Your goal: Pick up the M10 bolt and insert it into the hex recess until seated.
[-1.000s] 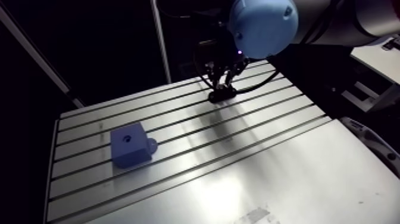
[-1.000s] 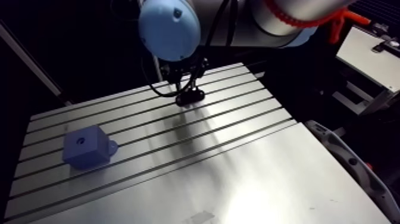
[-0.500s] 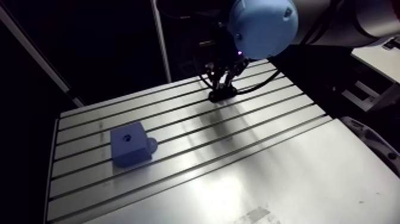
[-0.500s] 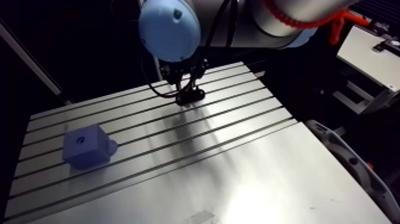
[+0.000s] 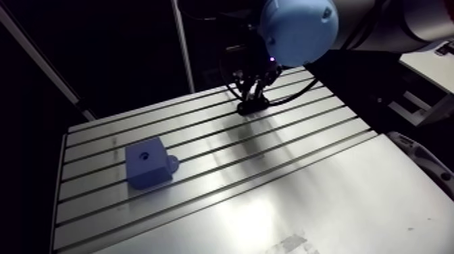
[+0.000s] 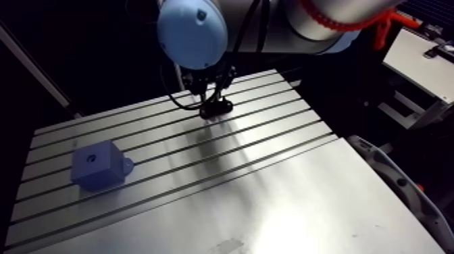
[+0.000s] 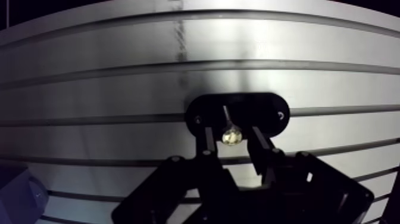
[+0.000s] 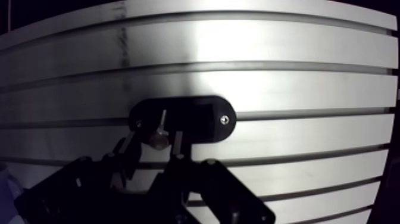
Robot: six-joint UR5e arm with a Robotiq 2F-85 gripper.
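Note:
The M10 bolt (image 7: 231, 136) stands in a black oval holder (image 7: 262, 110) on the slotted table, its shiny head up and its shank showing above the head in the wrist view. My gripper (image 7: 230, 143) is low over the holder with one finger (image 7: 206, 140) on each side of the bolt head. A narrow gap shows on both sides, so it is open around the bolt. In the arm view the gripper (image 5: 253, 93) hangs over the holder (image 5: 253, 106) at the table's far side. The blue block (image 5: 147, 164) with its recess hole (image 5: 143, 155) on top sits at the near left.
The slotted aluminium table (image 5: 270, 175) stretches between holder and block, with long grooves across it. A corner of the blue block (image 7: 13, 192) shows beside the gripper in the wrist view. A small round tab (image 5: 173, 163) sticks out of the block's side.

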